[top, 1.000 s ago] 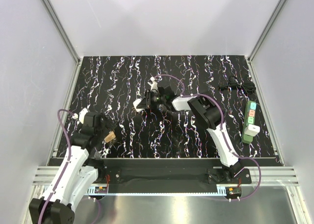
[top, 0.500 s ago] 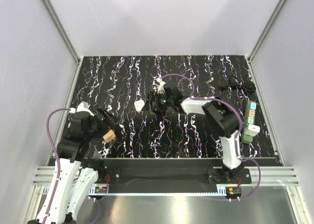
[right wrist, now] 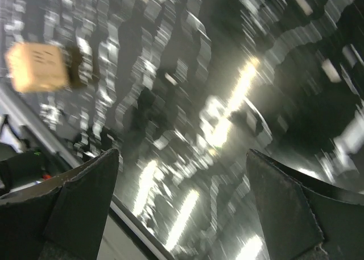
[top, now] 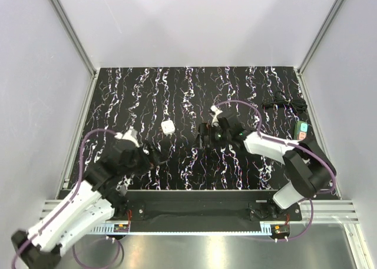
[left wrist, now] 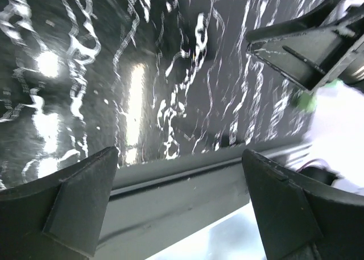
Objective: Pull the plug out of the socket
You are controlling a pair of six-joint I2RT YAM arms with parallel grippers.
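Now, from above, the socket (top: 301, 128) lies at the 3 o'clock edge of the black marbled table (top: 135, 98). Only its far end shows, green with coloured patches. The rest is hidden under the elbow of the right arm. A loose black cable (top: 285, 101) lies near it, toward 12 o'clock.

The small white plug (top: 168, 126) lies flat on the table, a little toward 9 o'clock from the middle. It is well apart from the socket and nothing touches it.

The right gripper (top: 204, 136) is stretched toward the table centre. It is near the plug, which lies at about 10 o'clock from it, with bare table between them. In the right wrist view its two fingers (right wrist: 74, 209) stand wide apart and nothing is between them, so this tool is released. That view is blurred. A small tan block (right wrist: 37, 66) shows in its upper left corner.

The left gripper (top: 152, 157) is over the near part of the table, at about 7 o'clock from the plug and apart from it. In the left wrist view its fingers (left wrist: 79, 197) are also spread wide, with only the table surface and the grey front rail (left wrist: 170, 186) between them. It is released too and holds nothing.
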